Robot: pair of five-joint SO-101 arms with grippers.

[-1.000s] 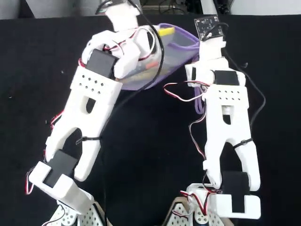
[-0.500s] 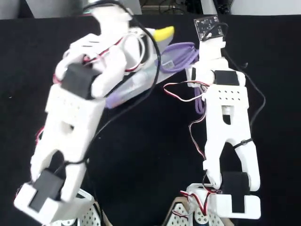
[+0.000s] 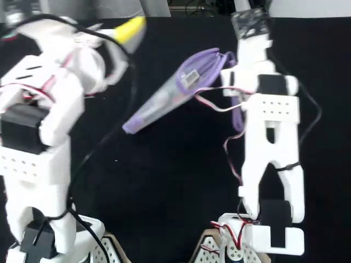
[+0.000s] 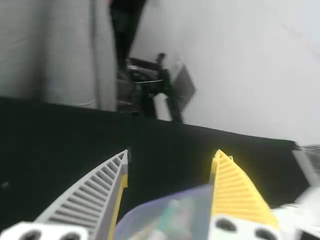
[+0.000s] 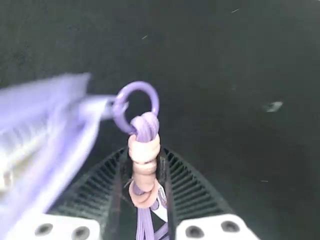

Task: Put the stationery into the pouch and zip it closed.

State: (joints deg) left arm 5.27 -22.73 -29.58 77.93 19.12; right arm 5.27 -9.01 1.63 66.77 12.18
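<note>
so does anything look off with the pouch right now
Yes. The pouch is not lying flat: it slants across the black table, held at one end by its purple cord, which is pinched in the right gripper. The left gripper is open and apart from it, holding nothing.

In the high view the pouch (image 3: pixel 170 93) was blurred, so what lay inside it, and whether its low end touched the desk (image 3: pixel 164 186), could not be told. Its upper end ran under the right arm (image 3: pixel 269 109), which covered the right hand (image 5: pixel 145 160) from above. The left arm (image 3: pixel 38 109) was blurred and cut by the picture's edge. In both wrist views the pouch was a blurred patch cropped at the edge, and the cord (image 5: pixel 144 125) pinched in the right hand ran out of frame.
</note>
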